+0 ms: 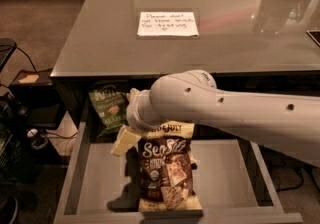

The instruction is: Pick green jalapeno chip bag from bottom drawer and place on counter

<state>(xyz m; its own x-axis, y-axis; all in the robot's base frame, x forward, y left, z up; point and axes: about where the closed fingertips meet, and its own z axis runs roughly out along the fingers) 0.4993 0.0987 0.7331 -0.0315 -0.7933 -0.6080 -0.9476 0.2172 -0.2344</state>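
You will find the bottom drawer (226, 174) pulled open below the counter (100, 43), on which a white handwritten note (167, 23) lies flat near the middle. The green jalapeno chip bag (109, 107) stands at the back left of the drawer, partly in shadow under the counter's edge, its face turned toward the camera. The white arm (235, 113) enters from the right and crosses the drawer's rear half. The gripper (131, 111) at its end sits just beside the green bag's right edge, over the drawer's back. It is open, but you cannot tell whether it touches the bag, since the wrist hides part of it. A cream-and-brown Sea Salt bag (165, 174) lies along the drawer's middle toward the front, its top edge under the arm. A pale gripper finger is at that bag's upper left.
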